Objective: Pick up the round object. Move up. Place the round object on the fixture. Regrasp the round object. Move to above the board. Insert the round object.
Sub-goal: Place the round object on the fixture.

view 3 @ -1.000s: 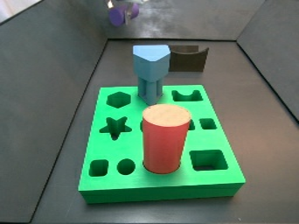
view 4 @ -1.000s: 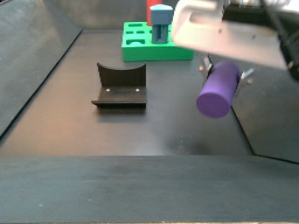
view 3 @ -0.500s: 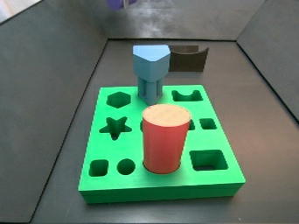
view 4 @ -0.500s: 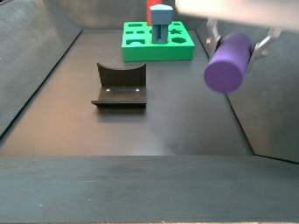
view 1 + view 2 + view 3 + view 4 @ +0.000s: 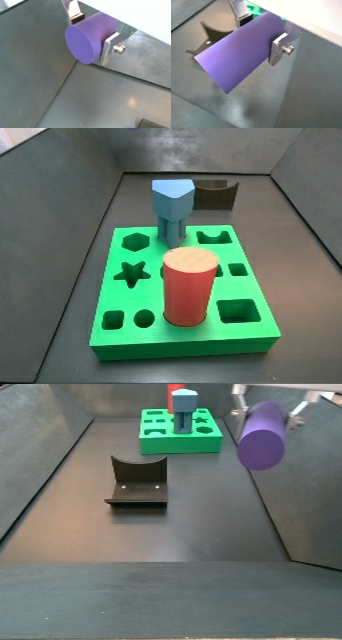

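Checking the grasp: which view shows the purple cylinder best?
A wrist view: the purple cylinder shows its whole length, clamped between the gripper fingers. Another wrist view shows mostly its round end. A side view shows it high up, gripper cropped. The remaining side view misses it.

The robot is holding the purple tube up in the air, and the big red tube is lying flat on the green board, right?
Not quite. The gripper does hold the purple tube up in the air, but the big red tube stands upright in the green board, as a side view shows.
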Robot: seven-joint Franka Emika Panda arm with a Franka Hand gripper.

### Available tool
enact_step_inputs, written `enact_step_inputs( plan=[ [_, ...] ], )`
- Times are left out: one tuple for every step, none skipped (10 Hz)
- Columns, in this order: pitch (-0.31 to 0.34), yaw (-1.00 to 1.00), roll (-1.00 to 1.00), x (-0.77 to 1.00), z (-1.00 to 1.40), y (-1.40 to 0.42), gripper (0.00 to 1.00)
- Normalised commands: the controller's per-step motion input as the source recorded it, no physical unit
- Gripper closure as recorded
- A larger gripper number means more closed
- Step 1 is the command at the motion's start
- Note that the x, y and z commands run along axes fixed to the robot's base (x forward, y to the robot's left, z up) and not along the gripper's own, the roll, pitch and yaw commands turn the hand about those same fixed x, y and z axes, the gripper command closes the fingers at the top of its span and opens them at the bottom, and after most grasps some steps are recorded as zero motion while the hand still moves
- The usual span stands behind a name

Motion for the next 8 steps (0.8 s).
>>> enact_step_inputs(
  plan=[
    [0.162, 1.0, -0.26, 1.0, -0.11, -0.28, 1.0],
    [0.206, 1.0, -0.29, 1.0, -0.1, -0.26, 1.0],
    [0.242, 0.87, -0.28, 1.0, -0.09, -0.24, 1.0],
    [0.224, 0.63, -0.23, 1.0, -0.08, -0.22, 1.0],
    [0.206, 0.48, -0.19, 1.0, -0.08, -0.21, 1.0],
    [0.177, 0.26, -0.14, 1.0, -0.07, -0.19, 1.0],
    [0.161, 0.16, -0.12, 1.0, -0.07, -0.18, 1.0],
    [0.147, 0.08, -0.1, 1.0, -0.06, -0.16, 1.0]
  ],
)
